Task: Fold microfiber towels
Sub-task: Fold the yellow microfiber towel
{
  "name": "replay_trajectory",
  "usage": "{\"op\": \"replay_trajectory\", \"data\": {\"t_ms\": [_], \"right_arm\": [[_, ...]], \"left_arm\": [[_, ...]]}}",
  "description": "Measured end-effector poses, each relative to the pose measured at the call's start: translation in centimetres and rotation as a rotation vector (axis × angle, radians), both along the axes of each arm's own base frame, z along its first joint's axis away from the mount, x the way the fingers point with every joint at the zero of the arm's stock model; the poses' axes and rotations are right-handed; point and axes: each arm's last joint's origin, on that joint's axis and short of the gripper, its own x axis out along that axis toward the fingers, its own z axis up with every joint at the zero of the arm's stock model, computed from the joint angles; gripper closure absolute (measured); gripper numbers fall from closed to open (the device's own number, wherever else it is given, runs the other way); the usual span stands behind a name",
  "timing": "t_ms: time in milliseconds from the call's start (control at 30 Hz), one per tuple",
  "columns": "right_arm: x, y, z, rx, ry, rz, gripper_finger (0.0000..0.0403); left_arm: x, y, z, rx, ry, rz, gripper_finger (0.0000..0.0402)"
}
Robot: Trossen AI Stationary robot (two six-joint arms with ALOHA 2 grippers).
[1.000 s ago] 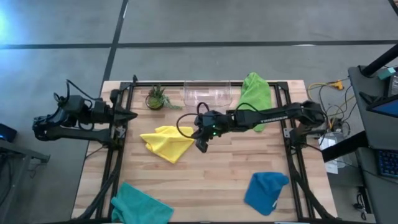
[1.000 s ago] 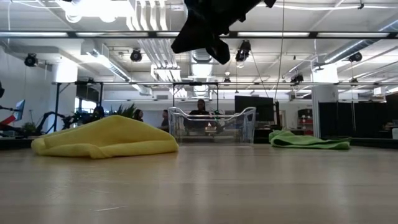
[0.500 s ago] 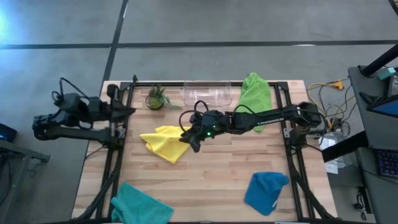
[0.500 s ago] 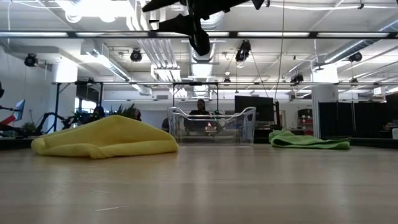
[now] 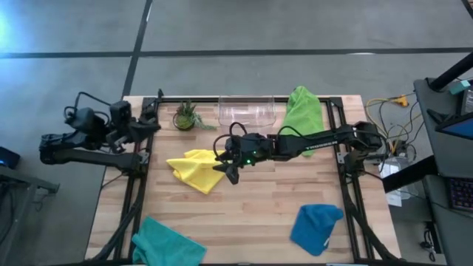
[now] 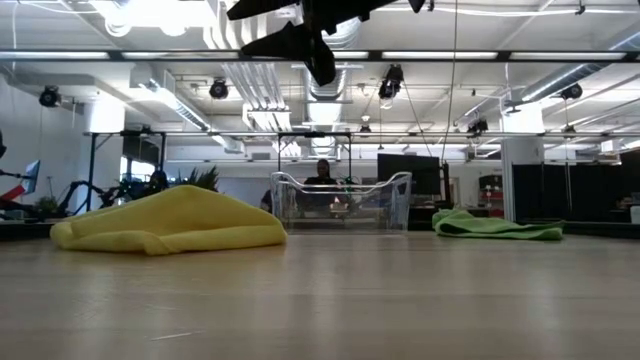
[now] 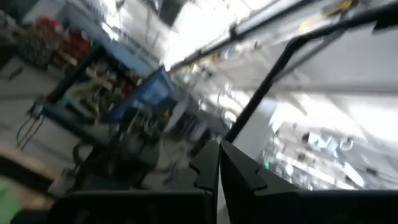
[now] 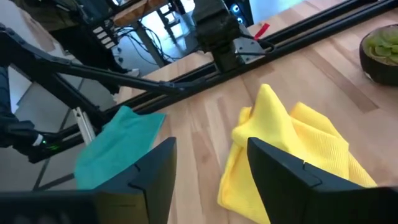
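The right hand (image 5: 225,165) hangs above the table (image 5: 259,207) with its two fingers spread wide and nothing between them. In the right wrist view the dark fingers (image 8: 280,180) stand well apart, and the yellow towel (image 8: 292,149) lies on the wood just ahead of them, bunched up with one corner standing in a peak. From overhead, the yellow towel (image 5: 196,168) lies crumpled just beside the hand, its nearest edge under the fingertips. The low view shows the hand (image 6: 300,35) high over the tabletop, clear of the yellow towel (image 6: 170,222), which sits as a rumpled mound.

The lime green towel (image 5: 303,109) lies well off, on the arm's side of the hand toward the table's far edge, next to the clear plastic bin (image 5: 247,112). The blue towel (image 5: 316,227) lies well apart from the hand near the front edge. The teal towel (image 5: 167,244) lies at the front corner beyond the yellow one, also well apart. A small potted plant (image 5: 185,116) stands beyond the yellow towel, near the far edge.

The left hand (image 5: 151,121) is moving and turning at the table's edge, well away from all four towels; the left wrist view shows its fingers (image 7: 214,168) pressed together, holding nothing.
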Motion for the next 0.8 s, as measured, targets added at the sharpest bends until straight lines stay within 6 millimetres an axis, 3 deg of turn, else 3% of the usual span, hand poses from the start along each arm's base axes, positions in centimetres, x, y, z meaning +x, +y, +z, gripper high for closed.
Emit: {"op": "replay_trajectory", "data": {"t_ms": [300, 567, 800], "right_arm": [[-0.2, -0.2, -0.3, 0.007, 0.039, -0.011, 0.0227], [-0.7, -0.6, -1.2, 0.007, 0.147, -0.023, 0.0246], [-1.4, -1.5, -0.3, -0.032, 0.152, -0.018, 0.0258]], "left_arm": [[0.0, -0.2, -4.5, 0.003, 0.572, -0.069, 0.0402], [-0.3, 0.1, -7.9, 0.017, 0.920, 0.051, 0.0402], [-0.2, 0.5, -9.2, 0.106, 1.070, 0.200, 0.0402]]}}
